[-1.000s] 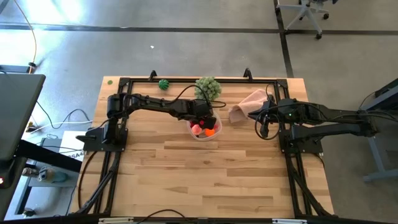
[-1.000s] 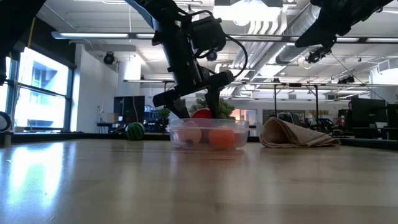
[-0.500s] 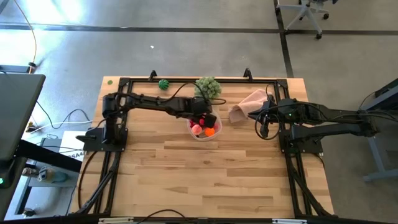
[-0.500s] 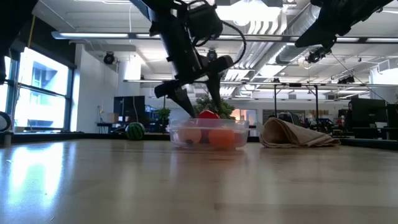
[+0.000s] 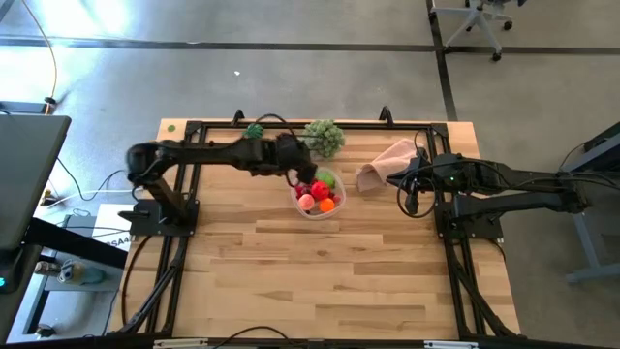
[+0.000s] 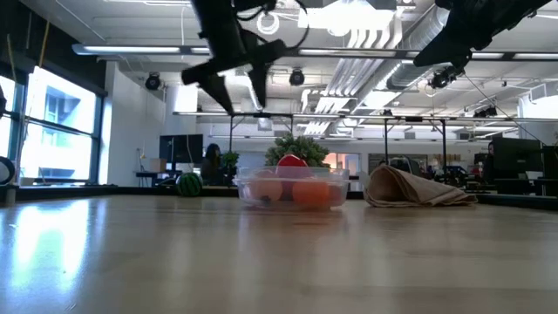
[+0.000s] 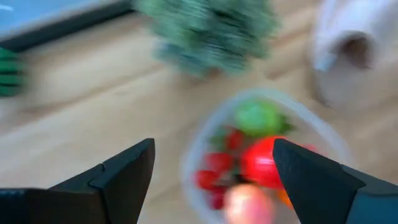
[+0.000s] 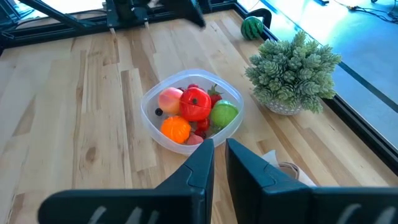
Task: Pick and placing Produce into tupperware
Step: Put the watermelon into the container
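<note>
The tupperware (image 5: 318,195) stands on the wooden surface (image 5: 320,281), a little toward the far side and near the middle. Inside it lies the produce (image 8: 193,113): a red tomato (image 8: 196,103), a bright green fruit (image 8: 224,114), an orange one (image 8: 175,129), a pink peach (image 8: 169,98) and some small dark red pieces between them. All of these pieces are inside the rim.

The left gripper (image 5: 294,167) is above the surface, just beside the far left edge of the tupperware, and it touches nothing. Its jaws are wide apart and empty; in the left wrist view the two fingers (image 7: 118,171) frame the container from above. In the low view this gripper (image 6: 228,80) hangs high over the surface, well above the container's rim.

The right gripper (image 5: 411,203) waits at the right side, near the pink cloth (image 5: 387,163). Its jaws are almost together, with only a narrow gap, and they hold nothing.

Behind the tupperware stands the pale green leafy ball (image 5: 325,137). A small dark green toy melon (image 5: 255,130) lies at the far edge of the surface, well apart from the container.
</note>
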`<action>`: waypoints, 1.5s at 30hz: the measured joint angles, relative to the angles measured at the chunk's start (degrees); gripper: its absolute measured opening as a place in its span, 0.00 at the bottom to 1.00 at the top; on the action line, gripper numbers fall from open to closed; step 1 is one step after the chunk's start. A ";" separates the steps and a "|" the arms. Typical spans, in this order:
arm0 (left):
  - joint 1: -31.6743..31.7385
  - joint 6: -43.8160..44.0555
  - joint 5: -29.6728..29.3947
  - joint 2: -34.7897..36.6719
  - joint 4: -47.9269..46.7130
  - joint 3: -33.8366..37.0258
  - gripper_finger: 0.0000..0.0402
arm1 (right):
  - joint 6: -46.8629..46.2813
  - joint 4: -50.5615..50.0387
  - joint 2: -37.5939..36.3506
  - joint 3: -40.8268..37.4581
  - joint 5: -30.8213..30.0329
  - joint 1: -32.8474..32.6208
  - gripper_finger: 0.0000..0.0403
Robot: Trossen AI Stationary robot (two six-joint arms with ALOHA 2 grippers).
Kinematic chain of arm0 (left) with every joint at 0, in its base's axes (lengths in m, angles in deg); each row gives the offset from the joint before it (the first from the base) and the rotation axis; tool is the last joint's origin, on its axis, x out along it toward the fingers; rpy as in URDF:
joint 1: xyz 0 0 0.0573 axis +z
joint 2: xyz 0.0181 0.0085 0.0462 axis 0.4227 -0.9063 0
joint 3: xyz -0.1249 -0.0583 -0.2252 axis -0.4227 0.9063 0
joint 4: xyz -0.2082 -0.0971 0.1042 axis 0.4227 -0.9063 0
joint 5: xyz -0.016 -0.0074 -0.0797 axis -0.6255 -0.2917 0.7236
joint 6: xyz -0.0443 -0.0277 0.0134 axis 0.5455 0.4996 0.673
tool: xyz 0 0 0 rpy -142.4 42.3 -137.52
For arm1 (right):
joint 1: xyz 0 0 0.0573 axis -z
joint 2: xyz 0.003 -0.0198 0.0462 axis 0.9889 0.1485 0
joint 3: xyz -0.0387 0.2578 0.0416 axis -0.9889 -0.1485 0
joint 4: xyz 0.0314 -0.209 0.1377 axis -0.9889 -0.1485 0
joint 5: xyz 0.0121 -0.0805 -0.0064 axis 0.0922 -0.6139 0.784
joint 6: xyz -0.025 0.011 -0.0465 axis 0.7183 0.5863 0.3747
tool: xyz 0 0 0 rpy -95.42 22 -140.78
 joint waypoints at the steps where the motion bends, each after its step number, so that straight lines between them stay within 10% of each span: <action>1: 0.46 0.14 -1.51 1.13 -2.43 0.00 0.79 | 0.00 -0.02 0.00 -0.01 -0.02 0.00 0.07; 24: 38.45 -19.03 15.11 -2.36 -6.71 0.01 0.79 | 0.02 0.00 -0.02 0.00 0.00 0.01 0.07; 45: 43.00 -16.53 19.78 -11.91 -4.48 0.02 0.83 | 0.01 0.00 -0.01 -0.02 0.00 0.00 0.07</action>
